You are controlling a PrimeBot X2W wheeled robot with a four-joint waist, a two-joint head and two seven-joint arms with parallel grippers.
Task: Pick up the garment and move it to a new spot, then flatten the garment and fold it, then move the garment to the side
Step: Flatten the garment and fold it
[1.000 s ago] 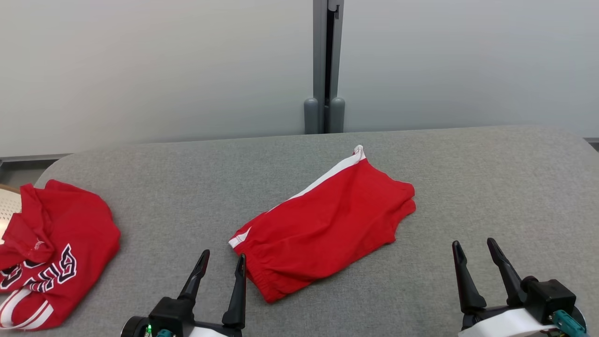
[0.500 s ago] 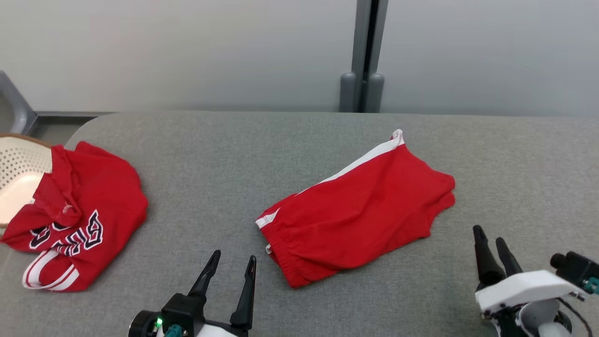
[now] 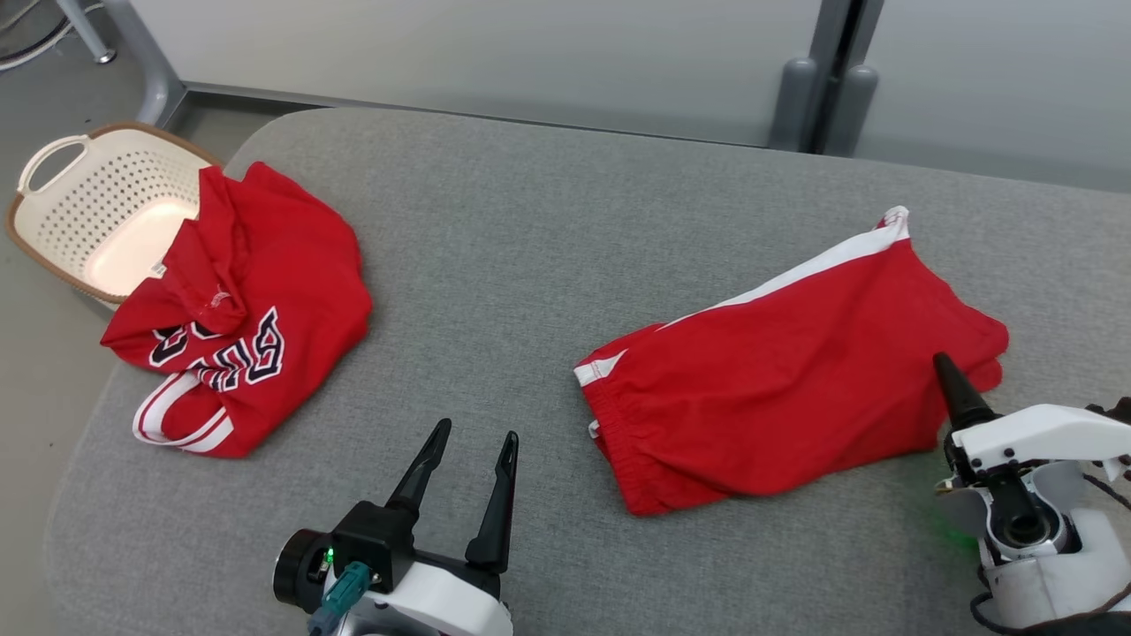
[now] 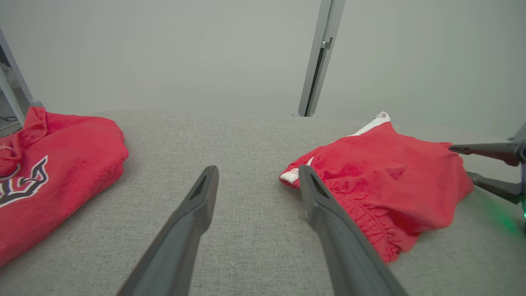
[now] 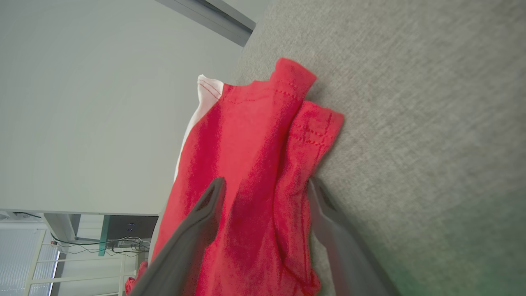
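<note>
The grey padded table stretched wide in front of me, with pale wall panels and a grey post behind its far edge. The red shorts lay folded on the right half of the table. Their white side stripe ran along the far edge and the gathered waistband pointed towards my left side. A red jersey with dark lettering sat crumpled at the table's left end, well apart from the shorts, with one part hanging over the rim of a cream laundry basket on the floor beside the table.

My right gripper was at the hem end of the shorts, turned on its side with the jaws spread wide. One finger sat over the red cloth and the other lay low along its edge next to the grey surface, and nothing was pinched between them. My left gripper hovered above bare table, just beside the waistband corner. Its jaws were also spread wide, and they were empty.
</note>
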